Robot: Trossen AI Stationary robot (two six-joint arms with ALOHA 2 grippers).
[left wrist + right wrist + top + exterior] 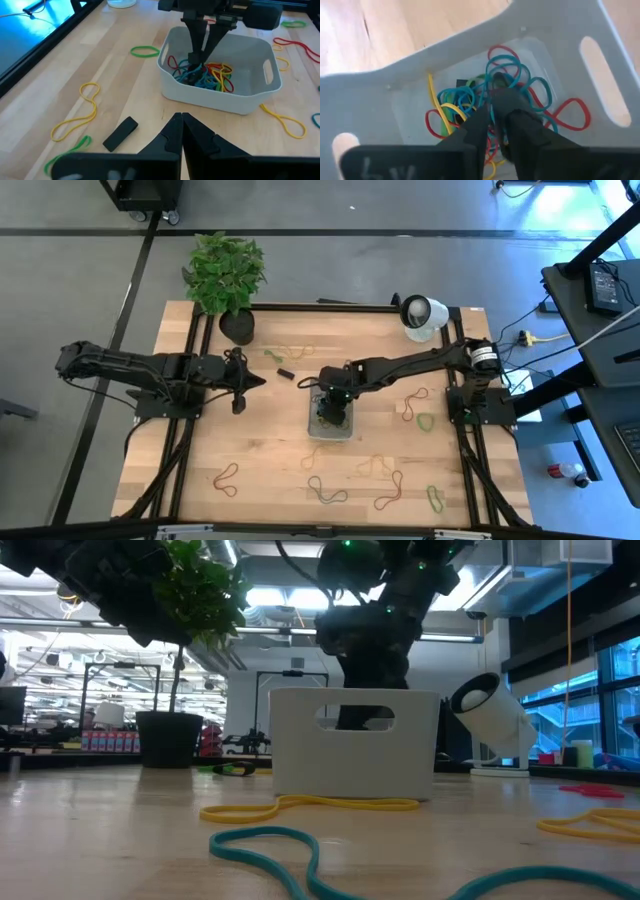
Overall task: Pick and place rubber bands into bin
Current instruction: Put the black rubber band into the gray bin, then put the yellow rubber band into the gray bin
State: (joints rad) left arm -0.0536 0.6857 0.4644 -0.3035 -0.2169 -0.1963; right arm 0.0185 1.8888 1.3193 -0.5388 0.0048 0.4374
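- Rubber bands (205, 75) lie heaped in the bin (220, 97): teal, red, yellow and a little green, tangled on its floor.
- The bin sits near the middle of the table (260, 450), a pale tray with a slot handle in each end wall.
- The right gripper (496, 111) reaches down inside the bin, its tips in the heap. Its fingers (196, 42) are drawn close, a narrow gap between them, and a teal band runs through that gap; from here I cannot tell whether it is actually pinched.
- More loose bands are spread over the table around the bin: a green loop (145, 50) just beyond it, a yellow figure-eight (80, 112) off to one side, a yellow one (310, 806) right at the bin's foot, and red and green ones toward the table's near edge.
- A small black block (120, 133) lies on the wood between the bin and the left gripper.
- The left gripper (181, 120) hangs over the table well apart from the bin, pointed at it, fingers pressed together and holding nothing.
- At the far edge stand a potted plant (226, 275) and a round white lamp-like object (422, 315).
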